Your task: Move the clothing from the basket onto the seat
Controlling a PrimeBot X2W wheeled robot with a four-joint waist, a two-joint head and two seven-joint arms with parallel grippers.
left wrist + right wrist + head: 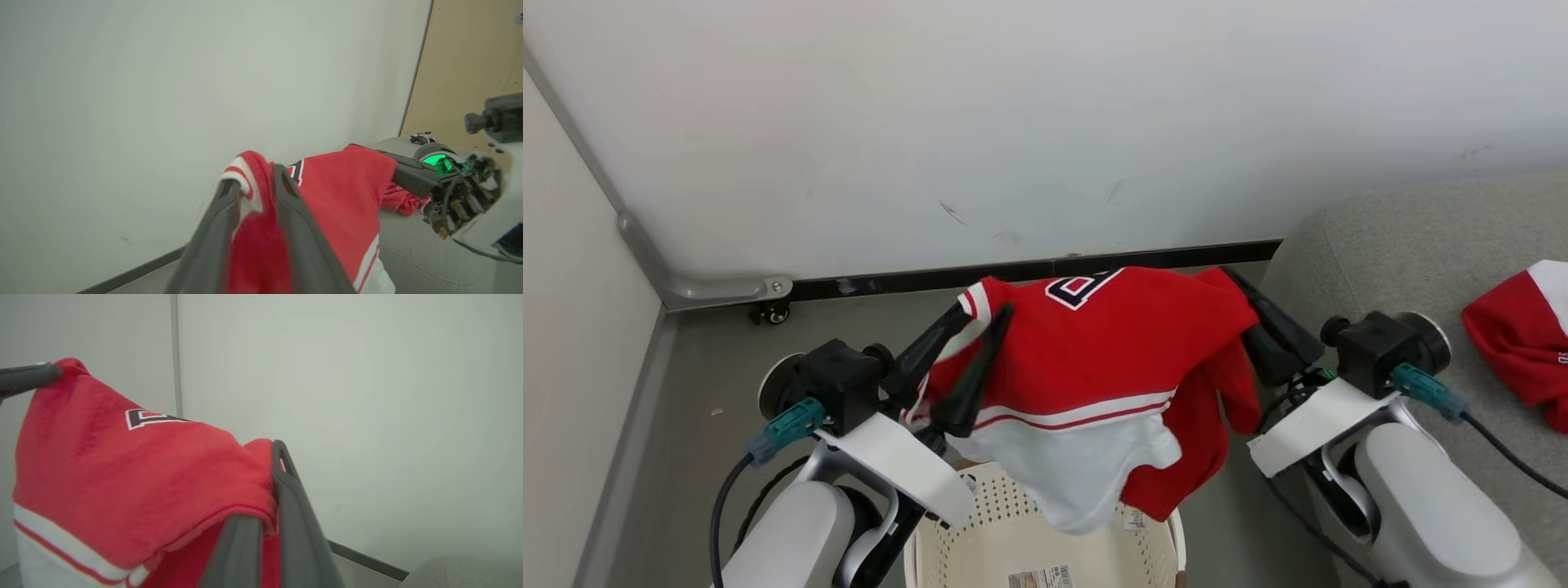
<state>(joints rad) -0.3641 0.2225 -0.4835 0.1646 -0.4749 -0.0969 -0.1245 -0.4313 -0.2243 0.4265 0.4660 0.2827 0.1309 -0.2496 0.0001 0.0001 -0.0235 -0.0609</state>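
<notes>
1. In the head view, the red garment (1111, 351) hangs stretched between the two arms. Its white lower part droops over the mouth of the basket (980, 510). It is clear of the seat (1388, 245), which stands to the right.
2. The left gripper (987, 310) has its fingers parted. In the left wrist view, the striped collar edge lies loosely between and over them, so that end is released.
3. The right gripper (1237, 302) has its fingers clenched on the garment's opposite edge. The right wrist view shows red cloth pinched between them.
4. The head view also takes in a second red garment (1519, 335) lying on the seat, well apart from the basket. The left wrist view adds a green light (435, 159) glowing on the right wrist and a tan panel (470, 61) behind the seat.
5. The block lettering (1086, 287) on the held garment is black with a white outline, and a fold cuts it off, so it cannot be read. The barcode label (1039, 578) on the basket and a small white tag (1134, 518) at the hem carry print too small to read.
</notes>
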